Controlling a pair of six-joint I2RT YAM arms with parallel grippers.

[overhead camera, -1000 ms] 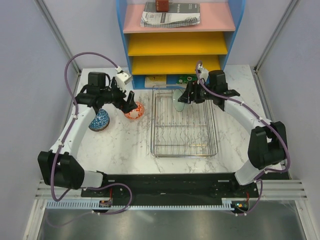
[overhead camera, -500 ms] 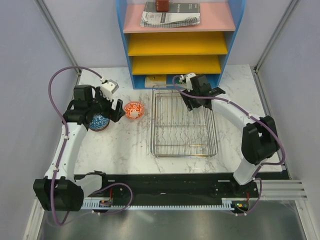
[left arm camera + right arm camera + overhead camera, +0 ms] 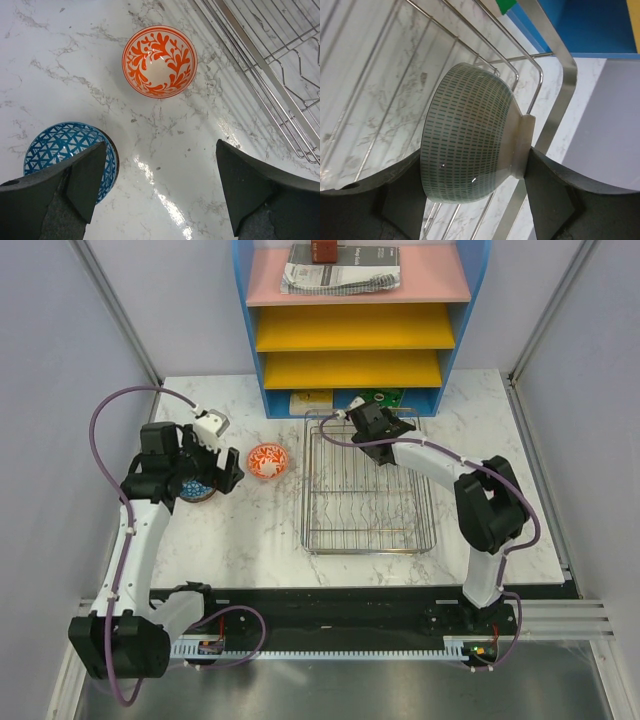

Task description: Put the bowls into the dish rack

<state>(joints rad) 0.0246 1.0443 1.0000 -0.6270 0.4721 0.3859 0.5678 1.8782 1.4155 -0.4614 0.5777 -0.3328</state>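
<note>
My right gripper (image 3: 376, 424) is shut on a pale green bowl (image 3: 470, 155), one finger inside it and one at its foot. It holds the bowl tipped on its side over the far end of the silver wire dish rack (image 3: 367, 490), whose rim also shows in the right wrist view (image 3: 560, 100). The gripper hides this bowl in the top view. My left gripper (image 3: 220, 473) is open and empty above the marble. It is beside the blue patterned bowl (image 3: 62, 152), which also shows in the top view (image 3: 197, 487). The red-orange bowl (image 3: 267, 461) stands upright left of the rack.
A blue-framed shelf unit (image 3: 350, 330) with yellow and pink trays stands at the back, close behind the rack. A green item (image 3: 377, 397) lies at its foot. The rack's left rim (image 3: 260, 75) runs along the right of the left wrist view.
My left gripper has drawn back left from the red-orange bowl to beside the blue bowl. My right gripper has carried the green bowl to the right along the rack's far end.
</note>
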